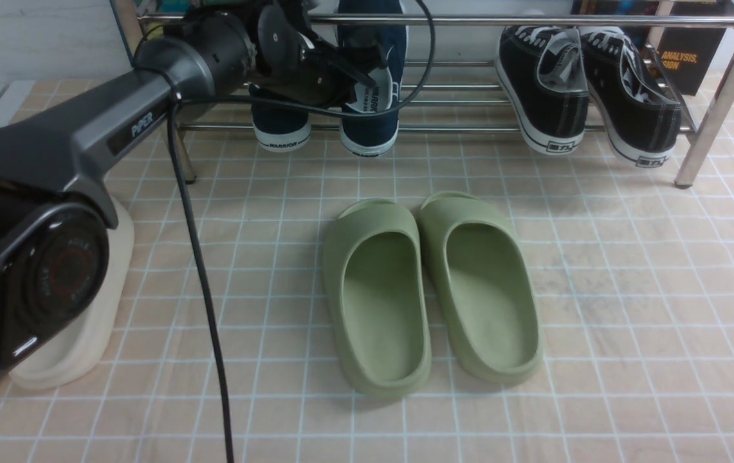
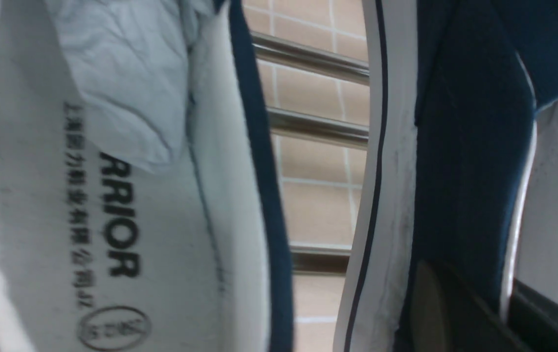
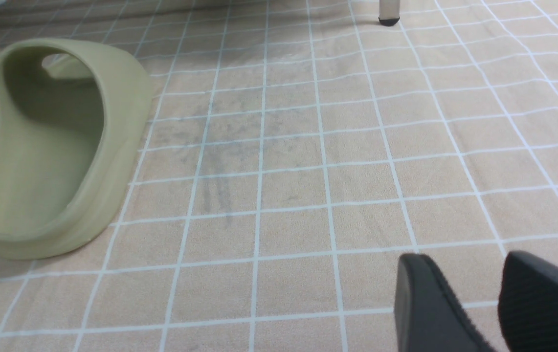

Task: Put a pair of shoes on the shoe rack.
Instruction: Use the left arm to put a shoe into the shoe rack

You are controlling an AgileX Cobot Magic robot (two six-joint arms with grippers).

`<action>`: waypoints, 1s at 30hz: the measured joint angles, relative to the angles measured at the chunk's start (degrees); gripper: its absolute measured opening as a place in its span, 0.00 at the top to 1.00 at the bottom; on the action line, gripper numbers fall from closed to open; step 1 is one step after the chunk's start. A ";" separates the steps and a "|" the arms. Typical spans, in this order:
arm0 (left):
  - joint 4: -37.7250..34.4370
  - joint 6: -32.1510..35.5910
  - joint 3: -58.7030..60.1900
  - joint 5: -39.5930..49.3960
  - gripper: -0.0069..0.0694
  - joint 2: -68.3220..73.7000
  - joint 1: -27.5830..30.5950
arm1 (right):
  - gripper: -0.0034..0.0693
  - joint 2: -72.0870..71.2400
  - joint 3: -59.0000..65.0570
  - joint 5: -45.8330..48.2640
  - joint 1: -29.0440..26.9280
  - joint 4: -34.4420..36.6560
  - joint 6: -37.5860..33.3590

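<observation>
Two navy-blue slip-on shoes with white soles rest side by side, heels toward me, on the low bars at the left end of the chrome shoe rack (image 1: pixel 469 128), the right one tilted toe up. The left shoe (image 1: pixel 280 125) is mostly hidden behind my left wrist. My left gripper (image 1: pixel 367 72) is shut on the side wall of the right shoe (image 1: pixel 370 132). In the left wrist view one finger (image 2: pixel 435 303) lies outside that shoe's wall (image 2: pixel 469 146) and the other inside. The left shoe's WARRIOR insole (image 2: pixel 112 220) shows beside it. My right gripper (image 3: pixel 474 293) is open and empty over the floor.
Two black lace-up sneakers (image 1: pixel 547 83) (image 1: pixel 630 96) sit on the rack's right part. Two olive-green slides (image 1: pixel 376 289) (image 1: pixel 479 283) lie on the tiled floor in front; one shows in the right wrist view (image 3: pixel 49 146). A rack leg (image 1: pixel 720 103) stands at the right. The left arm's cable (image 1: pixel 199 276) hangs down.
</observation>
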 joint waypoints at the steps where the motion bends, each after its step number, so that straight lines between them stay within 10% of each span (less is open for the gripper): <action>1: 0.68 -0.19 0.00 0.00 0.86 0.00 0.00 | 0.63 0.00 0.00 0.00 0.00 0.00 0.00; 19: 3.68 4.17 -0.86 3.80 0.43 -3.20 0.19 | 0.63 0.00 0.00 0.00 0.00 0.05 0.00; 30: -3.69 14.42 -1.89 22.40 0.82 -6.65 -0.56 | 0.63 0.00 0.00 0.00 0.00 0.05 0.00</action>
